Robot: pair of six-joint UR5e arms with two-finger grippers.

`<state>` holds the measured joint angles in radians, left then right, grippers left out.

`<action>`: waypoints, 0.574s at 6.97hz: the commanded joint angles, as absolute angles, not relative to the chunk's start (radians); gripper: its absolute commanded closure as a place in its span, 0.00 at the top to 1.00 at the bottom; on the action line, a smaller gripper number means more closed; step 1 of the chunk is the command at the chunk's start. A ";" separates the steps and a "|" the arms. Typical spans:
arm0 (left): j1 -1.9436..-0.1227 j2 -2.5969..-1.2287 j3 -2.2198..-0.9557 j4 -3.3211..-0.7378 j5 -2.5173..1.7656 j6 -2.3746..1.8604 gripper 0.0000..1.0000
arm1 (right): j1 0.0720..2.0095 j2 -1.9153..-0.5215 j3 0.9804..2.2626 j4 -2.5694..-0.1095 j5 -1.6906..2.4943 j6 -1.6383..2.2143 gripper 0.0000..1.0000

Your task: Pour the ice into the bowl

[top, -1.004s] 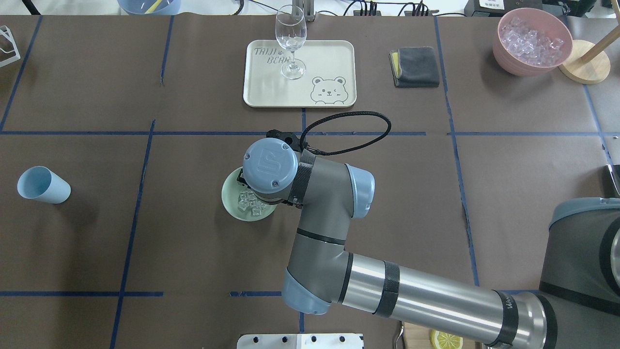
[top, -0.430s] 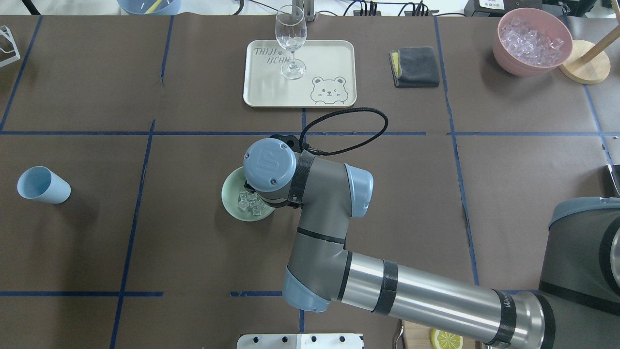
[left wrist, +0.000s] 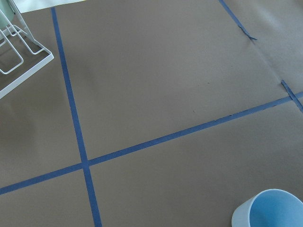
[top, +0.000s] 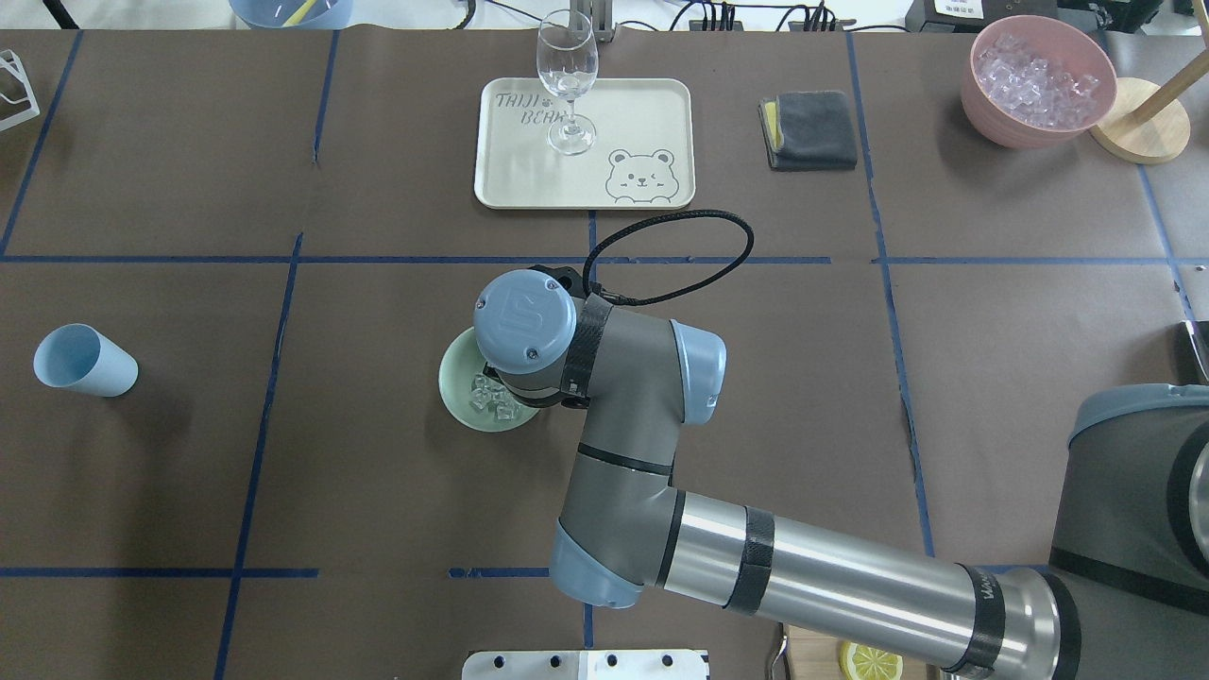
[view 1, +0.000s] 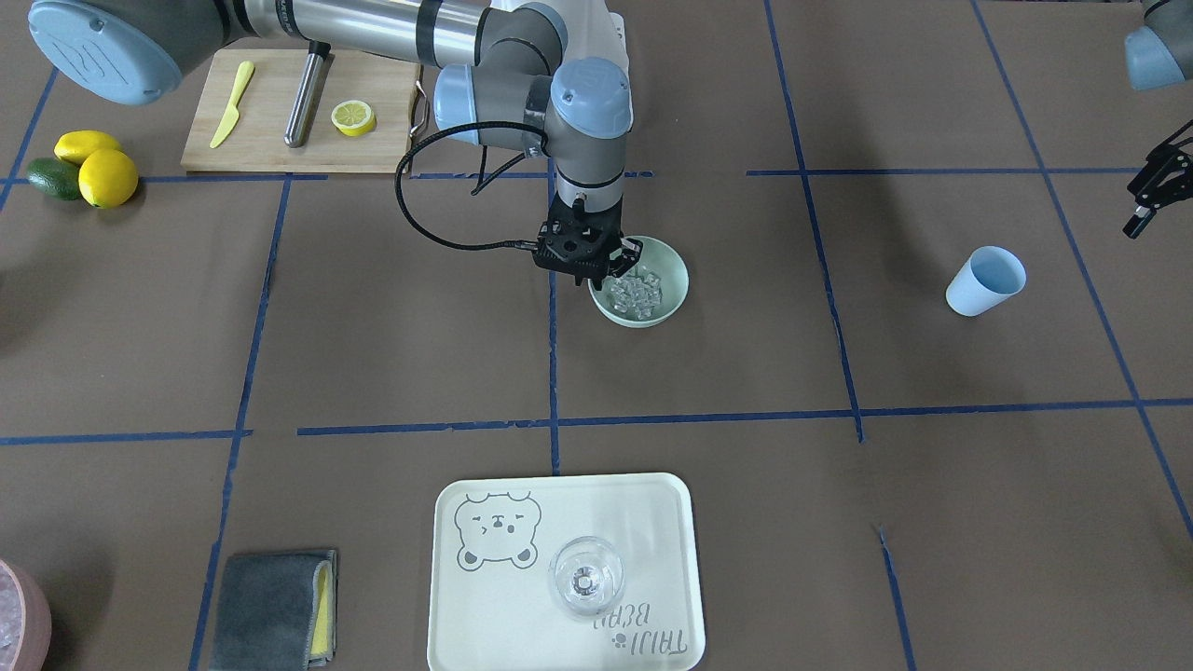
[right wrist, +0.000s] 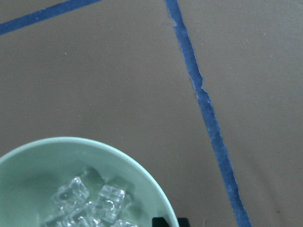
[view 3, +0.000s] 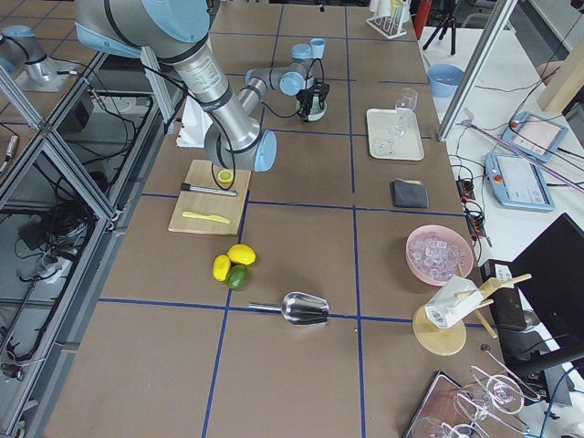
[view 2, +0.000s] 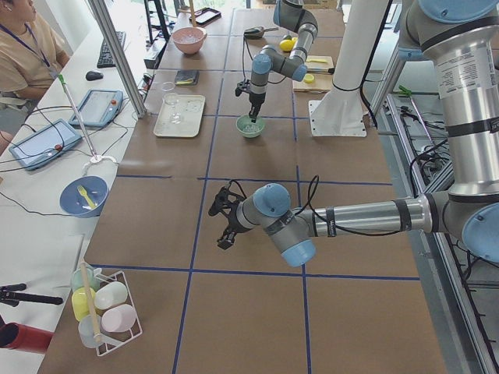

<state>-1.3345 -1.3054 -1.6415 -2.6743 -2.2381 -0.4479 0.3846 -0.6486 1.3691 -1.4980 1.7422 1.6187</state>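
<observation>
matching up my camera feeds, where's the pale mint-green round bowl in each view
front-facing: pale mint-green round bowl at centre
overhead: left of centre
exterior left: top centre
exterior right: top centre
left wrist: not in view
right wrist: bottom left
landmark: cream bear-print tray, in all four exterior views

Bowl (view 1: 678,277): round, pale mint-green, smooth and matte. It stands upright on the brown-papered table (view 1: 373,326), near mid-table, just beside a blue tape line (view 1: 552,363). Ice (view 1: 637,293): a handful of small clear glassy cubes, clustered loosely on the bowl's bottom, all below the rim.
</observation>
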 commanded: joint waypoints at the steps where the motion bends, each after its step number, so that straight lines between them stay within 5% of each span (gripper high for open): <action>1: -1.335 -1.305 -1.643 -2.675 -2.238 -0.448 1.00 | 0.403 -0.658 1.432 -1.485 1.762 1.621 0.00; 4: -1.335 -1.305 -1.641 -2.675 -2.240 -0.448 1.00 | 0.457 -0.994 1.861 -1.483 1.801 1.626 0.00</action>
